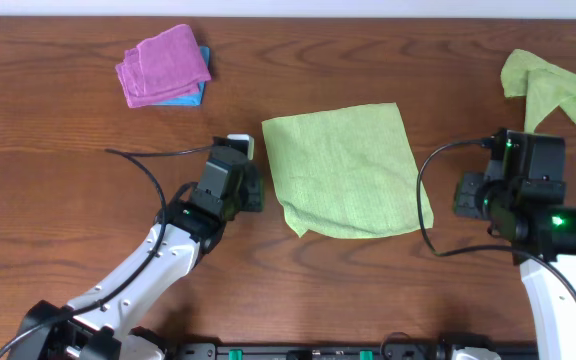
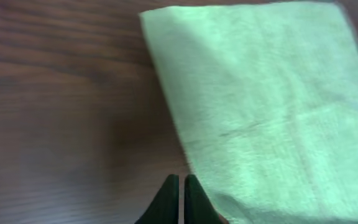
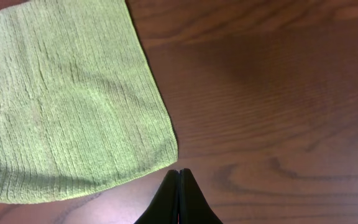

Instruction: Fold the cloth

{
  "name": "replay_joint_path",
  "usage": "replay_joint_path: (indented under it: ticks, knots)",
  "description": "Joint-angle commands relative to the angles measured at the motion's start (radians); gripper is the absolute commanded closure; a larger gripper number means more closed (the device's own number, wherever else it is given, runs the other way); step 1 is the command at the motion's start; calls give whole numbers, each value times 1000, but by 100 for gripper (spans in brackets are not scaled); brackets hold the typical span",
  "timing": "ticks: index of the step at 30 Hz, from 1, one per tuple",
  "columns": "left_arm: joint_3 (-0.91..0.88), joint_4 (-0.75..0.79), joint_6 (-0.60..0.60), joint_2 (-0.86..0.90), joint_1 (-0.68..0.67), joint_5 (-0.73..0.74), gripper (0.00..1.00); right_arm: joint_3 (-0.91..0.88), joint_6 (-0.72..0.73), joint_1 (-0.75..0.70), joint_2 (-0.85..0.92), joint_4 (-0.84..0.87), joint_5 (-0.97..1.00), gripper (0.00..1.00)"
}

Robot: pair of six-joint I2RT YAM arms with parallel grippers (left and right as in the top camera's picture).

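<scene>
A light green cloth (image 1: 343, 170) lies flat on the wooden table, roughly square, with its lower left corner slightly rumpled. My left gripper (image 1: 256, 190) is just off the cloth's left edge. In the left wrist view its fingers (image 2: 180, 182) are shut and empty, right beside the edge of the cloth (image 2: 272, 106). My right gripper (image 1: 460, 195) is to the right of the cloth, a little apart from it. In the right wrist view its fingers (image 3: 179, 174) are shut and empty, just off a corner of the cloth (image 3: 61, 106).
A folded pink cloth (image 1: 163, 65) lies on a blue one (image 1: 196, 92) at the back left. A crumpled green cloth (image 1: 548, 85) lies at the back right. Black cables (image 1: 148, 160) run over the table by each arm.
</scene>
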Motion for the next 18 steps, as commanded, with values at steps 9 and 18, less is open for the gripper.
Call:
replay_joint_path:
  ticks: [9,18]
  knots:
    - [54,159,198,138,-49,-58,94,-8,8,-6,-1,10,-3,98]
    - [321,106,294,402,-45,-35,95,-8,8,-6,2,-4,9,98]
